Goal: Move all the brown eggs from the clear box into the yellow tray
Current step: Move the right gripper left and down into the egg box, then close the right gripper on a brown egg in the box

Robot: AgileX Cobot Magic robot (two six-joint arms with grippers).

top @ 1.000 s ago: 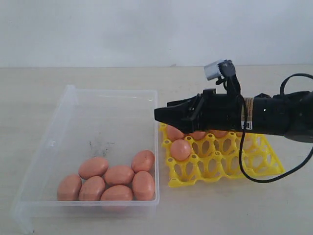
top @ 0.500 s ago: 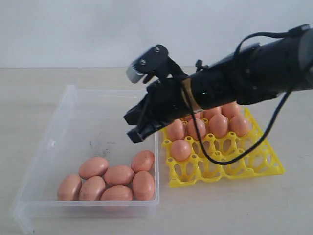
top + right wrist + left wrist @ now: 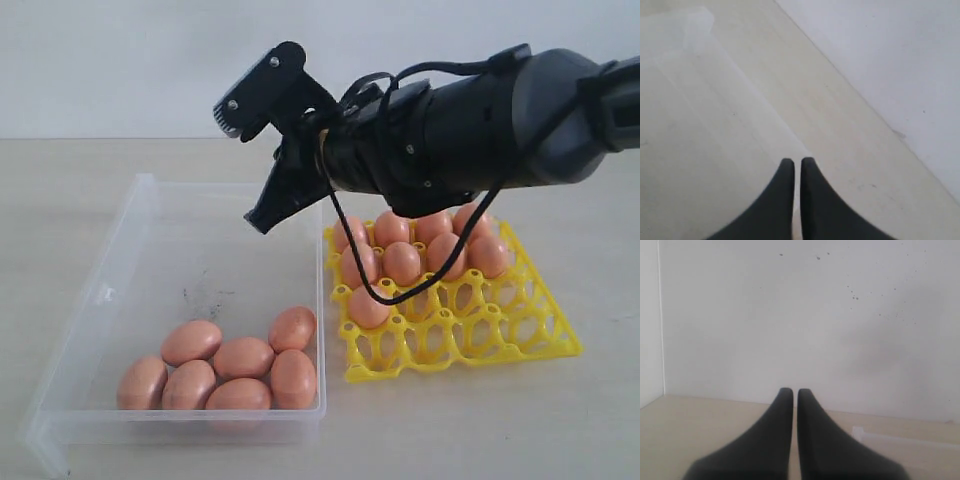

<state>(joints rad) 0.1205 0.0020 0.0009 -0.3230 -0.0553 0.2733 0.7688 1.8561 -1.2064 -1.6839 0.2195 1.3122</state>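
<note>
Exterior view shows beige table (image 3: 450, 430) under white wall (image 3: 150, 60); left fingers (image 3: 775, 440) and right fingers (image 3: 782, 200) pressed together.

Your right arm (image 3: 480, 120) hiding the yellow tray (image 3: 555, 345) far edge, clear box (image 3: 900, 439) a blur in left wrist view

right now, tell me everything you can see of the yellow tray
The yellow tray is a plastic-looking square lattice of four by four cups with pegs between. It lies flat on the table, beside the clear box; whether they touch is unclear. Nine brown eggs show in it: the two far rows and one cup in the third. The near row is empty. The right arm partly hides its far edge.
</note>
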